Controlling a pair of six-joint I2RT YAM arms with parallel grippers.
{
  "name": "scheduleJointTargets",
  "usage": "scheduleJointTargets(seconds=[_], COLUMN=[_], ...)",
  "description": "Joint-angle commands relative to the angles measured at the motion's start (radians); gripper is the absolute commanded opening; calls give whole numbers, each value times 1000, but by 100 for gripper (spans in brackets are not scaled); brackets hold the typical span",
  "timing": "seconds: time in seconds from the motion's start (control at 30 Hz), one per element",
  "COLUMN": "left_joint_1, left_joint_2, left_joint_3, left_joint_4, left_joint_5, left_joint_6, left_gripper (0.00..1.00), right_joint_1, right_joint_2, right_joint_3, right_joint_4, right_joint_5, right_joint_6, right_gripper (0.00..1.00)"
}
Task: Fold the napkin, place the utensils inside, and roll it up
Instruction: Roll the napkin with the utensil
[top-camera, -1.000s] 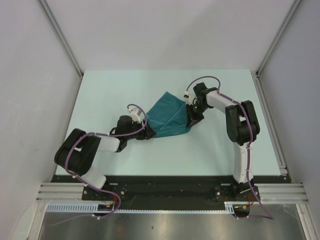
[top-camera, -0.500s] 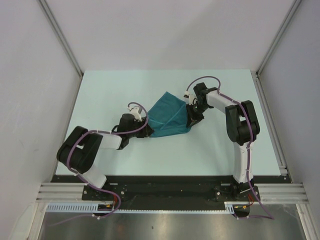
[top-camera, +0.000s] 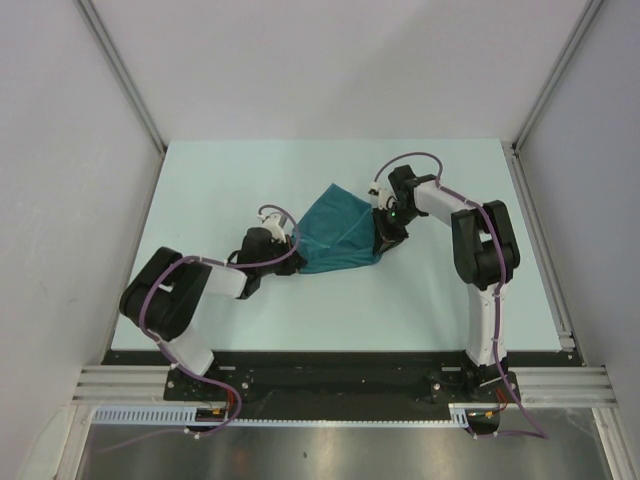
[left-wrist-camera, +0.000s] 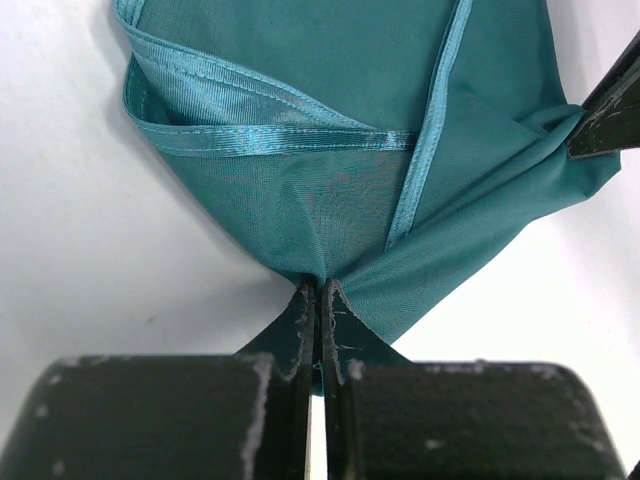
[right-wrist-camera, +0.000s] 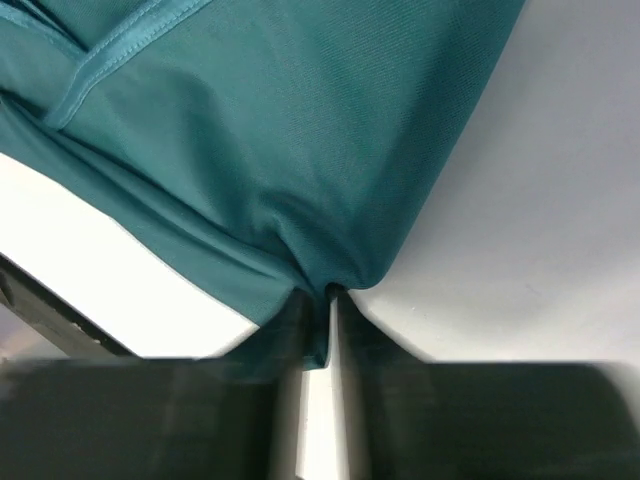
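1. Teal, slightly shiny square cloth napkin (top-camera: 340, 232) is lying bunched and partly doubled over at the middle of the pale green table (top-camera: 220, 180), its hems crossing.
2. Left two-finger gripper (left-wrist-camera: 318, 292) is pinching one corner of the cloth just left of the table's middle, its jaws nearly closed on the fabric.
3. Right two-finger gripper (right-wrist-camera: 322, 293) is clamping the opposite end just right of the table's middle, jaws narrow on the fabric.
4. Folding appears to be the step in hand, and the fold is looking untidy.
5. Next, I judge, the right arm is needing to let go of its corner and move in over the cloth's middle, while the left stays at its corner.
6. No spoon is showing in any view.
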Motion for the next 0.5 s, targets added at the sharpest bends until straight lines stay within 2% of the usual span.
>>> scheduleJointTargets(seconds=[0.0,0.1,0.17,0.27,0.4,0.47], left_joint_1=[-21,-21,-17,-7,47,71], left_joint_2=[48,48,57,72,75,77], left_joint_3=[-28,-9,21,51,68,76], left_joint_4=[-184,-224,-280,-330,-362,-380], left_joint_5=[42,69,77,118,192,230], left_joint_6=[-23,-43,-54,-62,-85,-91], left_gripper=[0,0,0,0,0,0], right_joint_1=[-14,-28,-30,-28,16,114], right_joint_2=[-19,-63,-120,-226,-393,-489], right_joint_3=[11,10,4,-27,-178,-238], right_joint_4=[-39,-34,-25,44,228,286], right_joint_5=[18,23,67,138,276,354], right_joint_6=[7,10,11,13,-5,-76], right_gripper=[34,54,58,60,61,61])
